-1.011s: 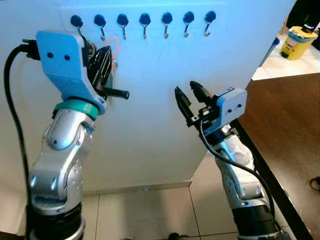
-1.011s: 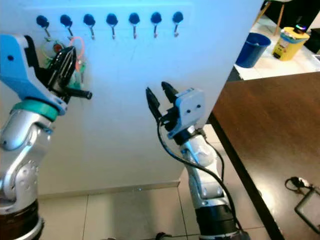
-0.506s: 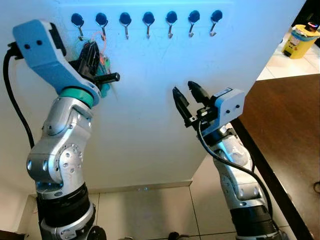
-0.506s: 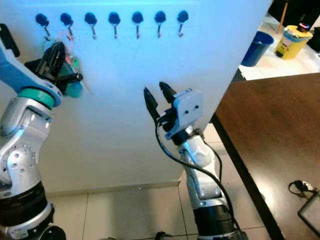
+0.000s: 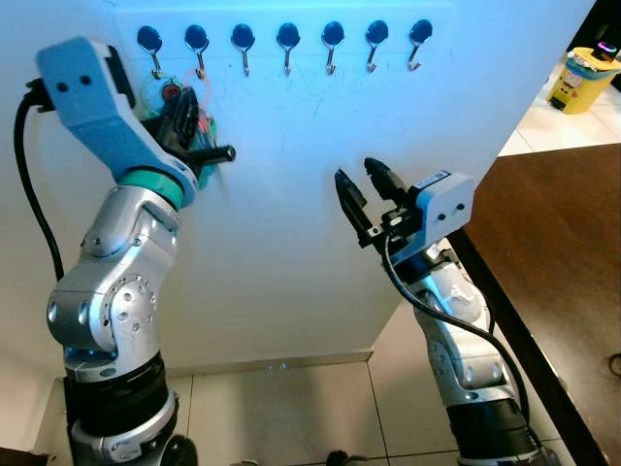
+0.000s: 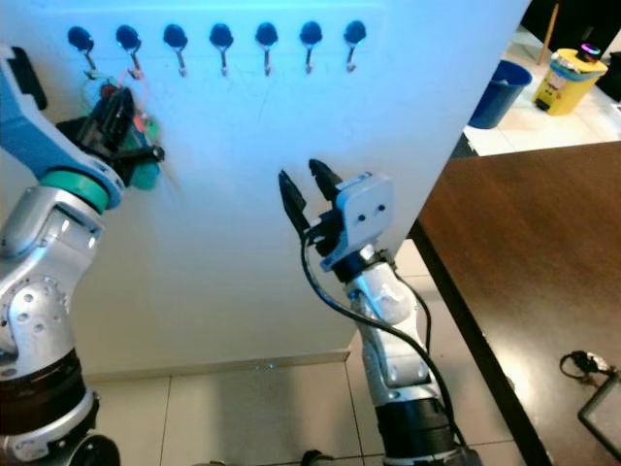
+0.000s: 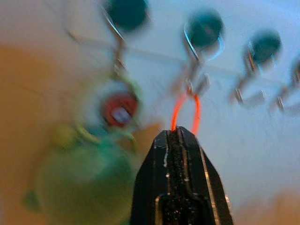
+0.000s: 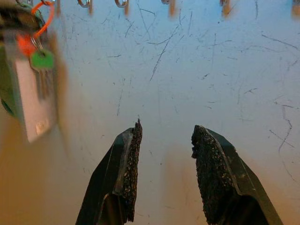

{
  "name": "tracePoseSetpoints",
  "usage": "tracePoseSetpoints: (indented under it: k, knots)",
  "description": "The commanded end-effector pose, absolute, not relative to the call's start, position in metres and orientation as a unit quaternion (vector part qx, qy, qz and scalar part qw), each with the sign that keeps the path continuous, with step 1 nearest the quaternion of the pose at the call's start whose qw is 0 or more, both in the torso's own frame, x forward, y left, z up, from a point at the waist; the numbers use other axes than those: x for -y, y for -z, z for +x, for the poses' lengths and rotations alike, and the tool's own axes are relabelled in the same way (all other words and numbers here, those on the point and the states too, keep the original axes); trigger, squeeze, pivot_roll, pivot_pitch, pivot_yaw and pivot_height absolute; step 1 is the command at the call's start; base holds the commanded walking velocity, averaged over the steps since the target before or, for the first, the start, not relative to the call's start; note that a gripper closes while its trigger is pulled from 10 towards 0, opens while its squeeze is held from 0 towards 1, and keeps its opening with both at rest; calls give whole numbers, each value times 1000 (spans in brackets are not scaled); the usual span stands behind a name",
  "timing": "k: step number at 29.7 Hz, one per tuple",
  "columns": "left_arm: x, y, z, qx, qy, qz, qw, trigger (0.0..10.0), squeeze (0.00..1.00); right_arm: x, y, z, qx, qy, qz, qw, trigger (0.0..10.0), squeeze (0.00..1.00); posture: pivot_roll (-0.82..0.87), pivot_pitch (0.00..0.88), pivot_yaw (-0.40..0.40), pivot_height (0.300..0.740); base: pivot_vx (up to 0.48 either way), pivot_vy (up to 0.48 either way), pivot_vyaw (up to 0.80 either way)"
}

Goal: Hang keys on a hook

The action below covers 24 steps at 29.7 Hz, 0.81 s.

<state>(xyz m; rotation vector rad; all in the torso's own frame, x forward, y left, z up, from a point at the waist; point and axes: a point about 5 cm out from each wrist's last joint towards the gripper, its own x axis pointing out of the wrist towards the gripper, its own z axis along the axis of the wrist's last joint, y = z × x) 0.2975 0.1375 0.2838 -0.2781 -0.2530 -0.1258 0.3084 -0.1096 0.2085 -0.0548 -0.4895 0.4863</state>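
A row of several blue-capped metal hooks point(image 5: 287, 39) runs along the top of the white wall panel point(image 5: 291, 243). My left gripper point(image 5: 186, 102) is raised against the wall just under the two leftmost hooks and is shut on the keys' orange ring point(image 7: 185, 108). The ring's top reaches the tip of the second hook point(image 7: 196, 79); the blur hides whether it is over it. The keys point(image 7: 117, 110), with red and green tags, dangle beside the fingers under the first hook. My right gripper point(image 5: 361, 183) is held open at mid-wall, nothing between its pads point(image 8: 132, 154).
A dark brown table point(image 5: 558, 243) stands to the right, its edge close to my right arm. Beyond it are a blue bin point(image 6: 493, 92) and a yellow container point(image 5: 579, 80) on a tiled floor point(image 5: 281, 408).
My left gripper has carried the keys left along the wall, from under the third hook to under the two leftmost hooks. The right arm has stayed put.
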Motion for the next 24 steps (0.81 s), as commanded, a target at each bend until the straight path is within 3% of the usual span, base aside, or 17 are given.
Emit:
tracePoseSetpoints:
  k: [1,2,6,7,9,10,14,24]
  knots:
    - [-135,-279,296,117,70,-117,984,10000,612,107,-205,308,233,-244,-29,941,10000,0,118,61,89,740,0,0,0]
    - [-133,-276,294,115,78,-108,984,10000,1000,107,-205,308,233,-245,-29,941,10000,0,117,59,89,740,0,0,0]
    - [-134,-272,290,112,88,-106,984,10000,1000,106,-204,308,233,-245,-30,941,10000,0,117,57,89,740,0,0,0]
    - [-135,-272,286,118,92,-103,983,10000,776,106,-204,308,233,-245,-30,941,10000,0,116,51,90,740,0,0,0]
    - [-136,-272,283,122,95,-99,983,10000,776,106,-204,308,233,-245,-30,941,10000,0,116,51,90,740,0,0,0]
    - [-139,-273,276,141,96,-68,983,10000,0,107,-204,308,233,-245,-31,941,10000,0,117,46,89,740,0,0,0]
    - [-143,-273,263,175,95,-1,980,10000,0,107,-204,308,232,-245,-32,941,10000,0,118,44,87,740,0,0,0]
    - [-147,-273,263,198,56,54,977,10000,0,105,-206,308,237,-248,-31,939,10000,0,115,30,81,740,0,0,0]
